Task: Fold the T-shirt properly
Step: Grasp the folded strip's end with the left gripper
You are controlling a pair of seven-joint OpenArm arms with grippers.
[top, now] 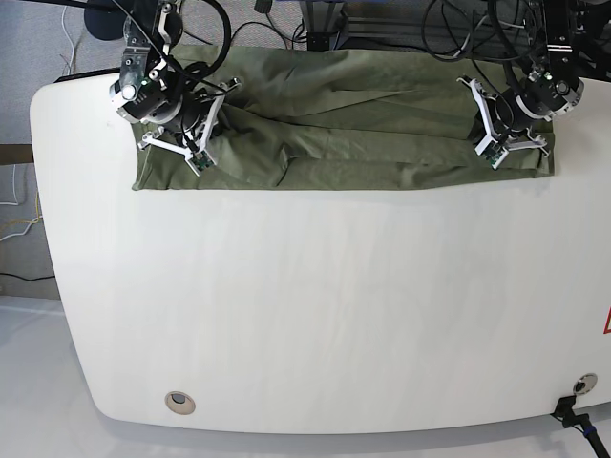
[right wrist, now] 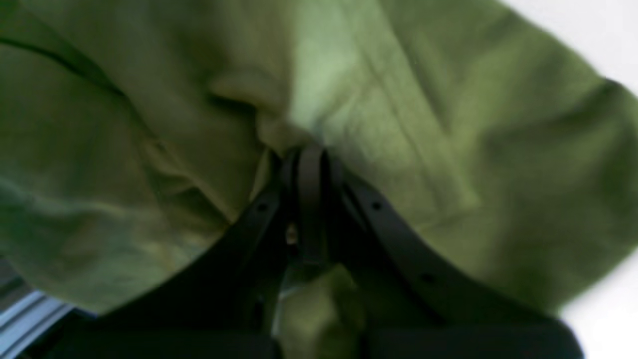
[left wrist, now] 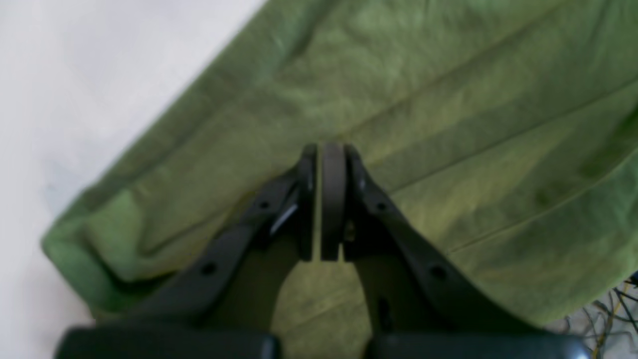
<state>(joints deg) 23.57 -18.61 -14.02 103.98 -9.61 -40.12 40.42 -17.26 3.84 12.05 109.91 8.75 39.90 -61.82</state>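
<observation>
T-shirt [top: 344, 129]: soft olive cloth, matt, faintly fuzzy weave, creased along far table edge. Table [top: 315, 315]: smooth white top, low sheen, looks laminate. My left gripper [left wrist: 326, 199]: black plastic fingers, semi-matt, dull rubbery pads pressed together. My right gripper [right wrist: 309, 199]: same black plastic, slight gloss on the edges, cloth bunched against pads. White plastic brackets near both wrists. Round metal-looking grommet [top: 178, 402] in near left table corner.
</observation>
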